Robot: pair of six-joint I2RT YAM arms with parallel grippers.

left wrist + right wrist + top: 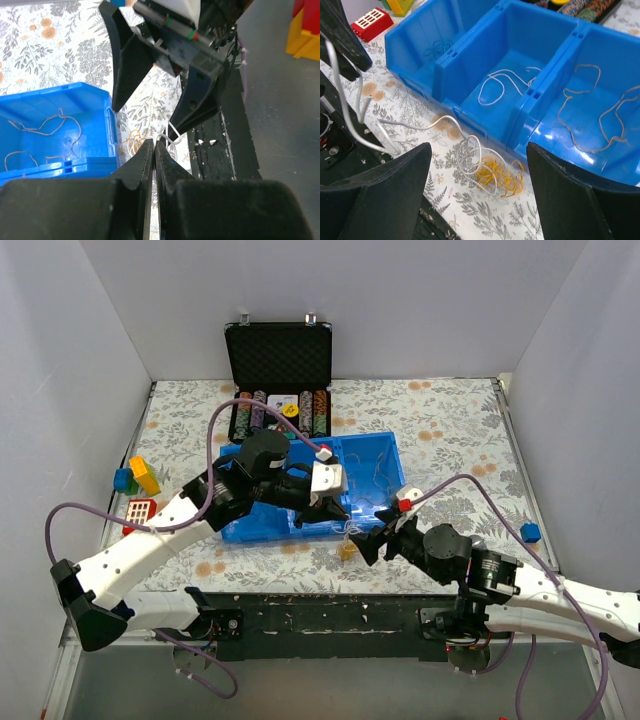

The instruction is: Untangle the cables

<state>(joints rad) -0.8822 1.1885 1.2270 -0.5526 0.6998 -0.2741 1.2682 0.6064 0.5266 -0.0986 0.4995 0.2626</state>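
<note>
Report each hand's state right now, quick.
Left hand: shut, apparently pinching a pale cable.
Right hand: open, holding nothing.

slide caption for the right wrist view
Open right fingers framing a yellow-and-pale clump of cables on the table, just outside the blue tray.

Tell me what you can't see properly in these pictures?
- Top view: the cables are too small to count.
- Left wrist view: the left gripper hides where the pale cable ends.
- Right wrist view: the blue tray is cut off at the right edge.
</note>
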